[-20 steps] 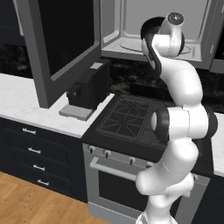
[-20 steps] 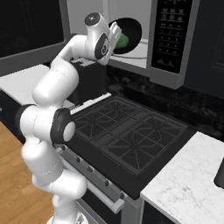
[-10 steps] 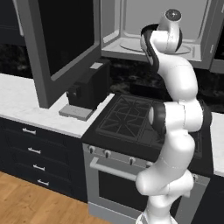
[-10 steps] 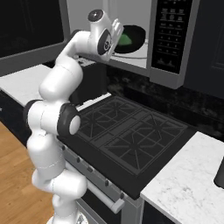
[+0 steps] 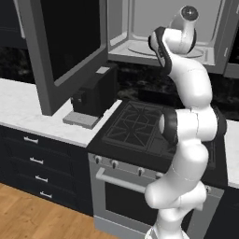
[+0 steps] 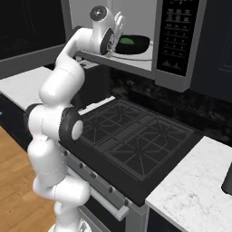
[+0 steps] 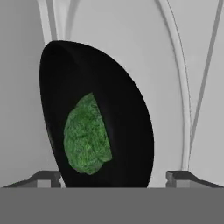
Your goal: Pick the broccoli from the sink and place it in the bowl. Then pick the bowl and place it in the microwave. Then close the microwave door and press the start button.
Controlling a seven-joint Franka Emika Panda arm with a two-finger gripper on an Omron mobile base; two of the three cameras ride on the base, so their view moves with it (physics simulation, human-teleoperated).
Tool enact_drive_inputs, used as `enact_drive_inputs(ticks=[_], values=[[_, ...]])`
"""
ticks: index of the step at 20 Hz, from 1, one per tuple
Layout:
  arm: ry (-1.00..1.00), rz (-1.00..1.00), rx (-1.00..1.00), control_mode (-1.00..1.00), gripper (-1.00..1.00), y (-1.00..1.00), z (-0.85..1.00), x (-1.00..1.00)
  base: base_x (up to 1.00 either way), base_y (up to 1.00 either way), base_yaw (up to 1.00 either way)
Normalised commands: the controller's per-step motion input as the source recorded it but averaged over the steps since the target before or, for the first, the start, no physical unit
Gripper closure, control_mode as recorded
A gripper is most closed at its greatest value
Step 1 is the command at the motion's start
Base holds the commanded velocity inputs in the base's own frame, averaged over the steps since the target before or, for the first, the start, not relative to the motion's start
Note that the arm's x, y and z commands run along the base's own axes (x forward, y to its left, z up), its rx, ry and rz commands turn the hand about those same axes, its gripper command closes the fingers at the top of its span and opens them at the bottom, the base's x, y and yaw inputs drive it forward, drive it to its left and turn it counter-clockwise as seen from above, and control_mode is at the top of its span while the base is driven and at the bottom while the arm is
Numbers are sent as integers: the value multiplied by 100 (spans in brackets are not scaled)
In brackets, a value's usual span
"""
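The bowl (image 6: 132,44) sits on the round turntable plate (image 6: 136,54) inside the microwave (image 6: 174,41), with the broccoli (image 7: 86,135) lying in it. The end effector (image 7: 113,177) faces the bowl, its fingertips (image 7: 47,177) spread wide to either side, gripping nothing. The microwave door (image 5: 70,42) hangs open at left, above the coffee machine (image 5: 95,91) on the tabletop (image 5: 28,109). The stove (image 6: 136,145) lies below.

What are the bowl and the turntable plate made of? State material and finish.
The bowl: black and glossy, with soft highlights on its wall, so likely glazed ceramic or plastic. The turntable plate: pale grey, smooth and matte in this render; glass is possible, but nothing shows through it.
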Motion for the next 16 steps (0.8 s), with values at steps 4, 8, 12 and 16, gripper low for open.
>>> enact_drive_inputs(ticks=[4,8,12,16], values=[[-46,13,-3,-100,-100,59,-20,-82,0,0,0],[-9,14,-3,-100,-100,50,14,-100,0,0,0],[0,15,-3,-100,-100,45,41,-100,0,0,0],[0,14,-4,-100,-100,41,41,-100,0,0,0]])
